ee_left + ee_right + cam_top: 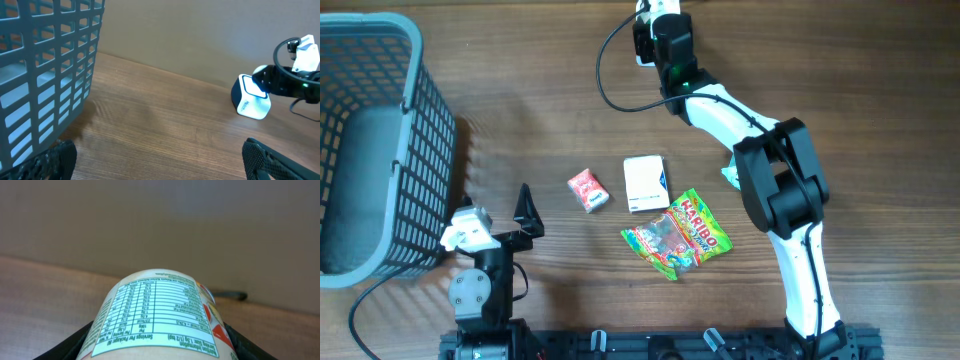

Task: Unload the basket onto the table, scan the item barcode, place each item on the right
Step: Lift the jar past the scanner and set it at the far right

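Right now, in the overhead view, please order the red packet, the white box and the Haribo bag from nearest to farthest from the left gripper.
Measured from the left gripper:
1. Red packet: nearest, just to its right.
2. White box and Haribo bag: both farther right, box higher in the picture, bag lower. Their near edges are too close to call.

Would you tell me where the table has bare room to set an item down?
Bare wood: between the grey basket and the red packet; also right of the right arm. Crowded: red packet, white box and Haribo bag bunch together mid-table.
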